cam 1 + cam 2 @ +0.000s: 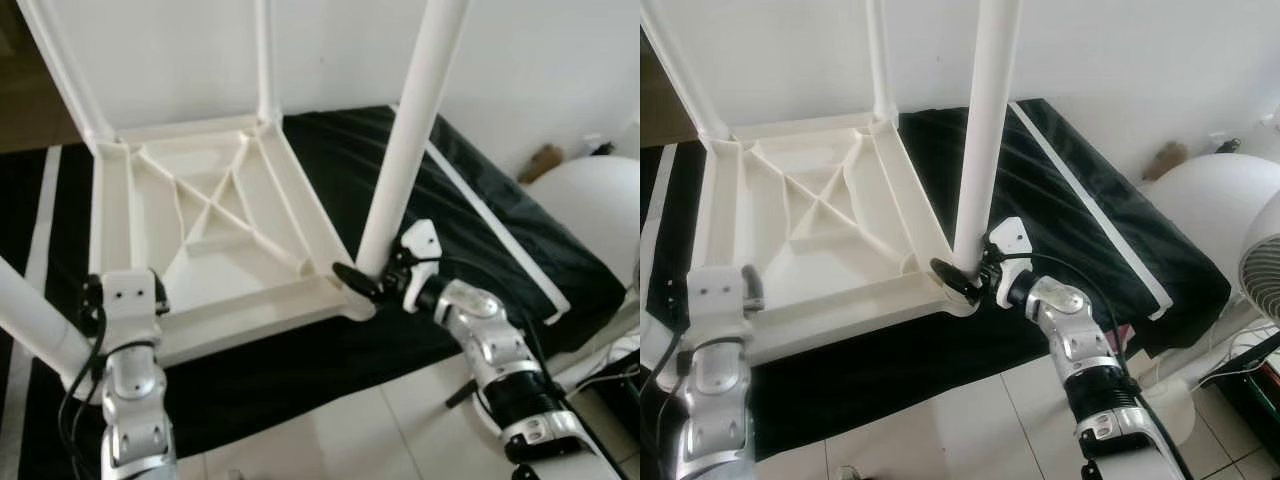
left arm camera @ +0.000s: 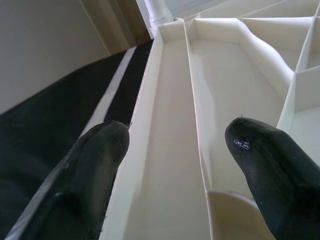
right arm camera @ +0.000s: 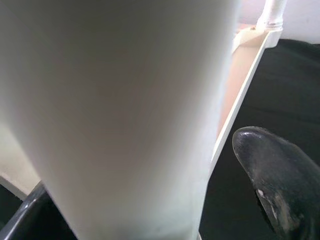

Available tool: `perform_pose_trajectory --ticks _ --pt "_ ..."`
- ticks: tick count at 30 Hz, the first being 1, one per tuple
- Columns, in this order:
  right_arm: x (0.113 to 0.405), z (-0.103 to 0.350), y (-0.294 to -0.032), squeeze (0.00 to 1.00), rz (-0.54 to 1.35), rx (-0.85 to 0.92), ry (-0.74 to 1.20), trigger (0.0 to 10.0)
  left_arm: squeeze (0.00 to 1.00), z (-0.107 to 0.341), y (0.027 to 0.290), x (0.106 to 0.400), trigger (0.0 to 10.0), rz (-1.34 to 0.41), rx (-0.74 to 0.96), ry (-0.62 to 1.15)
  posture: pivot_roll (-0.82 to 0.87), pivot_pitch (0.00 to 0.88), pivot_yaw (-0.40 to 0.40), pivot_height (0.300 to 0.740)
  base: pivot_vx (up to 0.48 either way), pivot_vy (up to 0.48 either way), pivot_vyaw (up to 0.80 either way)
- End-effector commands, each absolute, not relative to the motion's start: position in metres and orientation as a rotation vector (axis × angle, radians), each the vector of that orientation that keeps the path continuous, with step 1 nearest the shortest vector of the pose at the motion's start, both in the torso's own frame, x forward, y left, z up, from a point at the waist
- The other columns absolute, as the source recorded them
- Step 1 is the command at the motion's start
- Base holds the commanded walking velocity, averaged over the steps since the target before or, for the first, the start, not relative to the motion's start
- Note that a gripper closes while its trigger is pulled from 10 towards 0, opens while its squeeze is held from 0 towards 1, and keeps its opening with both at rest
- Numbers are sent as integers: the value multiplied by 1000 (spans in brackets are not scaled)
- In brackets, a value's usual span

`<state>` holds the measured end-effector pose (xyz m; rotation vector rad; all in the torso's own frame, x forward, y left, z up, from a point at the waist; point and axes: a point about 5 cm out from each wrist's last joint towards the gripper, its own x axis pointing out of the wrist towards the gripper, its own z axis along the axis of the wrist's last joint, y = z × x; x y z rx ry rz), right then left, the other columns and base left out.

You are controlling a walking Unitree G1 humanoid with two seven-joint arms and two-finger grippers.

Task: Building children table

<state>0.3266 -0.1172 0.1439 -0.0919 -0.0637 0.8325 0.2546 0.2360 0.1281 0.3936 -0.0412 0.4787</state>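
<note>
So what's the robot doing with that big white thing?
It's putting together a little white table, which lies upside down on a black cloth. The right gripper has its fingers around the bottom of one leg at the near corner. The left gripper is open, its fingers either side of the table's edge near another leg. Two more legs stand at the far corners.

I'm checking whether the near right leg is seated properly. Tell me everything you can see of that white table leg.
The near right table leg is a smooth round white tube, plastic by its look, standing nearly upright with a slight lean. Its foot sits in the corner socket of the upturned white tabletop, which lies on a black cloth. The right end effector is open around it just above the socket, a black finger on either side. Its upper end runs out of the picture, and how deep it is seated cannot be told.
</note>
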Motion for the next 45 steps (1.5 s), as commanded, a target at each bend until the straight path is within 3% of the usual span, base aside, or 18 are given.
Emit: perform_pose_trajectory --ticks 1,5,11,21,31,34,42,45 --pt "325 133 -121 0 807 -94 -19 10000 0 127 260 231 10000 910 425 -77 33 71 -33 740 0 0 0" --pt "321 135 -122 0 774 -97 -54 10000 0 126 247 234 10000 786 365 -122 43 66 -37 740 0 0 0" --pt "309 140 -141 0 634 -72 -126 10000 0 131 206 240 10000 391 300 -257 45 54 -34 740 0 0 0" --pt "291 148 -151 0 465 -16 -248 10000 0 139 150 252 10000 -82 205 -344 28 44 -21 740 0 0 0" --pt "263 148 -129 0 429 142 -287 10000 0 148 122 251 10000 -374 189 -370 16 37 -11 740 0 0 0" --pt "261 146 -125 0 397 164 -274 10000 0 145 116 252 10000 -391 257 -368 11 36 -7 740 0 0 0" --pt "244 143 -128 0 327 187 -289 10000 0 142 111 255 10000 -448 124 -309 -8 33 1 740 0 0 0" --pt "238 141 -132 0 302 176 -297 10000 0 143 112 256 10000 -423 154 -311 -8 32 2 740 0 0 0"
